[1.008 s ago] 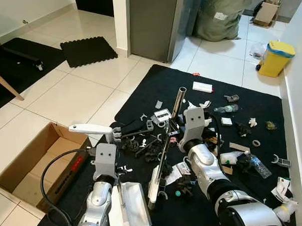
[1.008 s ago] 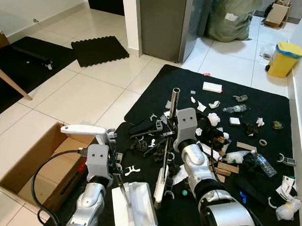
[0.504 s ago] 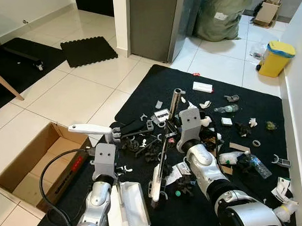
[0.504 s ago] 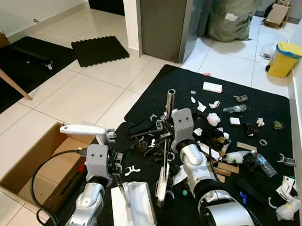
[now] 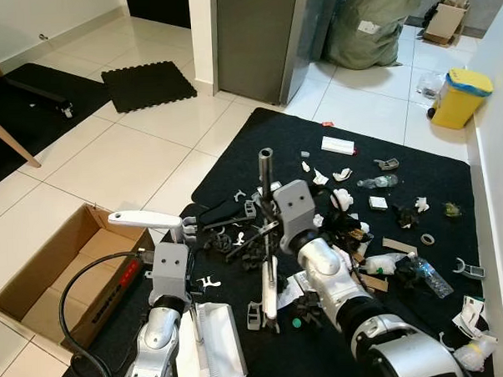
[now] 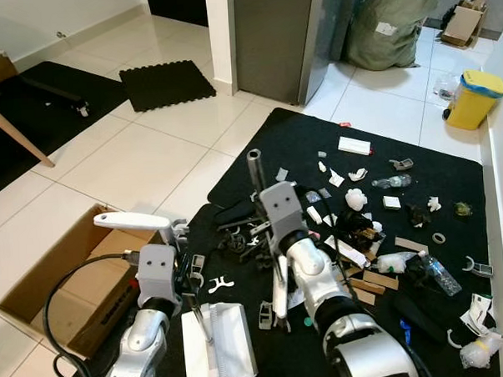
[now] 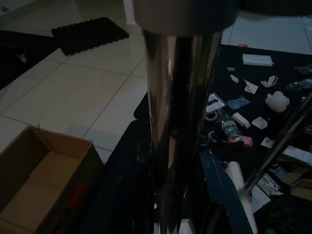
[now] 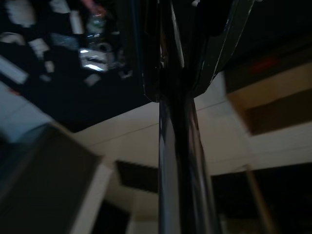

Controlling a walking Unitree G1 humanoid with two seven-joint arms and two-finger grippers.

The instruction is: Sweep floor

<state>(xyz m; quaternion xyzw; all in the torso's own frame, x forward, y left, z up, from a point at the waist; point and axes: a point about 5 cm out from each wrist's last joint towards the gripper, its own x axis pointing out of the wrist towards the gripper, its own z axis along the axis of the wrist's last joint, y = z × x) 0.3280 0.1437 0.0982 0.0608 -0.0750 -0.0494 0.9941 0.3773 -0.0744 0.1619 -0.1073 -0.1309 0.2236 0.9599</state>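
Note:
My right gripper is shut on the metal pole of a broom, whose white brush head rests on the black mat among the litter. The same pole runs between dark fingers in the right wrist view. My left gripper is shut on the chrome pole of a white dustpan; the pan lies flat on the mat at lower left, with its white handle above it. Black plastic pieces and white scraps lie scattered around the brush.
An open cardboard box sits on the tiles left of the mat. A grey cabinet and a green sack stand behind. A yellow bin is by the right wall. A plastic bottle lies on the mat's right side.
My right gripper has carried the broom to the left, so the pole top now stands further left and more upright and the brush head has shifted slightly. The left arm and dustpan have barely moved.

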